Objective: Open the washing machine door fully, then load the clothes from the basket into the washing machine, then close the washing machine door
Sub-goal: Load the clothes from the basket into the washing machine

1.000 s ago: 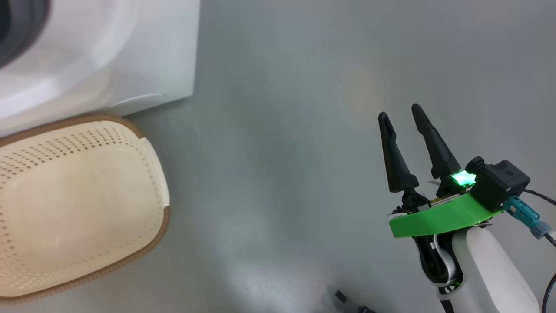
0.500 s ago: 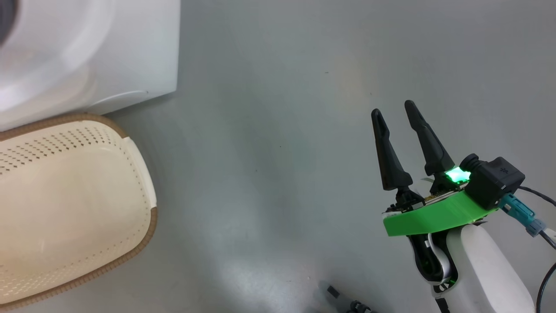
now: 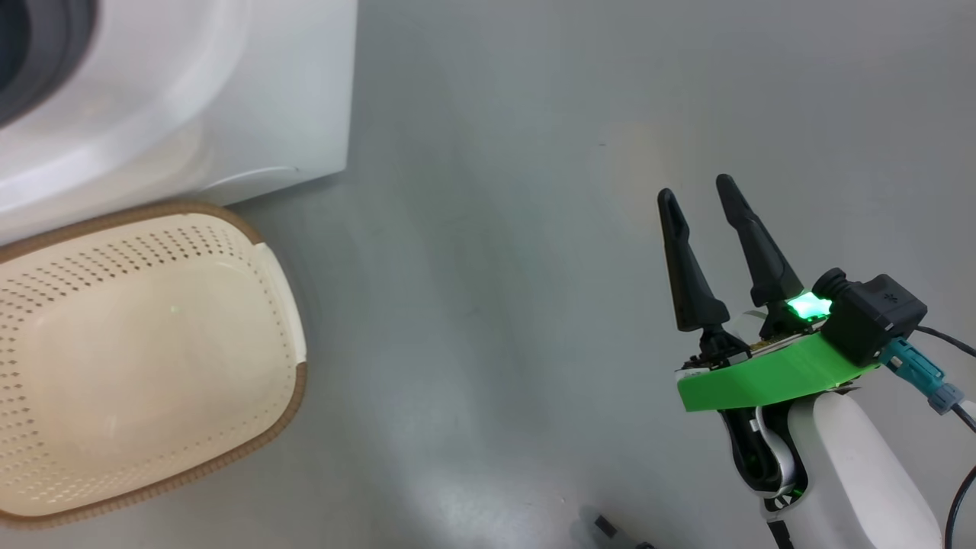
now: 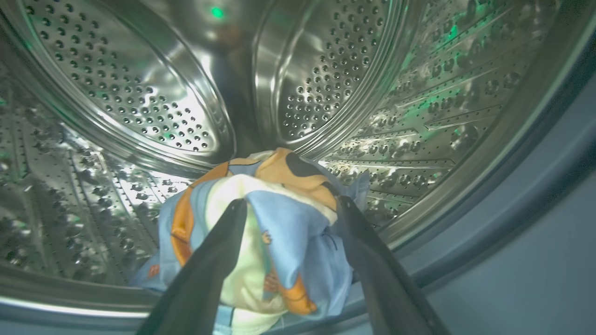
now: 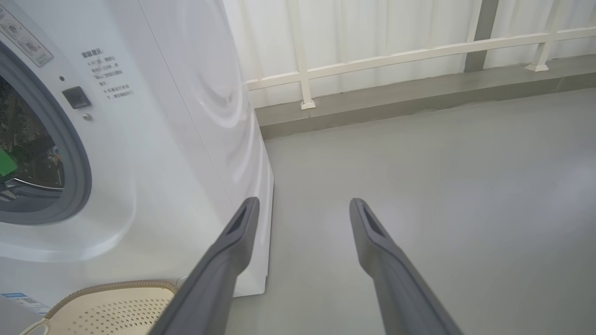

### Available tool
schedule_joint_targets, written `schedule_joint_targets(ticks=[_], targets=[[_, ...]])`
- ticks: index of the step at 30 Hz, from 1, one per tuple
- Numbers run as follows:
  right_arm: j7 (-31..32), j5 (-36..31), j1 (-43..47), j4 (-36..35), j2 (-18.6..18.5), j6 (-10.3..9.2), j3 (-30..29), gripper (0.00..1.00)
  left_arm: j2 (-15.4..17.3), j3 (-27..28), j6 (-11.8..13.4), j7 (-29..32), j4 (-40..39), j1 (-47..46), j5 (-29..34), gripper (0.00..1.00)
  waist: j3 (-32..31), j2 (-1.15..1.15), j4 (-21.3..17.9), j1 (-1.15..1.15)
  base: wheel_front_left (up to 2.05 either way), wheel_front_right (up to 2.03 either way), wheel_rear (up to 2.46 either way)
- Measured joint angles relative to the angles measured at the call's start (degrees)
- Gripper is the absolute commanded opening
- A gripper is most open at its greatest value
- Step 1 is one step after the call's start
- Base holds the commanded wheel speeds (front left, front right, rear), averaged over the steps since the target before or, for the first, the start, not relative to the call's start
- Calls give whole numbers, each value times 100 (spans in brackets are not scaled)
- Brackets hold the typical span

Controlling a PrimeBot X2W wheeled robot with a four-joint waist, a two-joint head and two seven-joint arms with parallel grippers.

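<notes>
The clothes (image 4: 298, 186) sit at the mouth of the steel drum (image 4: 139, 93) of the washing machine (image 5: 186, 116). They form 1 crumpled bundle of light blue fabric with orange-brown and cream patches, and its lower edge droops toward the grey-blue gasket (image 4: 549, 195). The left gripper (image 4: 288, 204) reaches into the opening with its 2 fingers spread wide, 1 on each side of the bundle. They look released rather than clenched, though whether the pads are touching the cloth cannot be told. The right gripper (image 3: 695, 187) hangs over the bare floor (image 3: 496, 267), well apart from the machine, with its fingers parted and grasping nothing. The basket (image 3: 252, 290) stands just beside the machine's front corner, and the part of its inside that shows holds no fabric. The bundle looks light, soft and limp. It should fold and sag under any grip and will not crack or slip hard, but a loose flap could trail over the gasket and catch when the door is shut. If it needs another push, the thick bunched middle is probably the best place to pinch, since a thin edge would likely unfurl and drag.
</notes>
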Motion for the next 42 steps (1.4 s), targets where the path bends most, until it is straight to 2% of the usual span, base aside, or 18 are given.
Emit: schedule_joint_targets(ticks=[9, 18, 26, 42], targets=[[0, -2, 3, 11, -113, 0, -88, 100, -320, 882, -99, 0, -1036, 1021, -224, 100, -234, 0, 208, 0, 0, 0, 0], [0, -38, 38, 57, -275, 0, -170, 100, -844, 1635, -153, 0, -2085, 2228, 154, 100, -568, 0, 467, 0, 0, 0, 0], [0, -44, 309, 153, -446, 0, -207, 100, -1179, 1802, -170, 0, -2675, 3225, 472, 100, -981, 0, 648, 0, 0, 0, 0], [0, -42, 909, 275, -705, 0, -243, 100, -1477, 1612, -177, 1, -3440, 5071, 724, 100, -1989, 0, 924, 0, 0, 0, 0]])
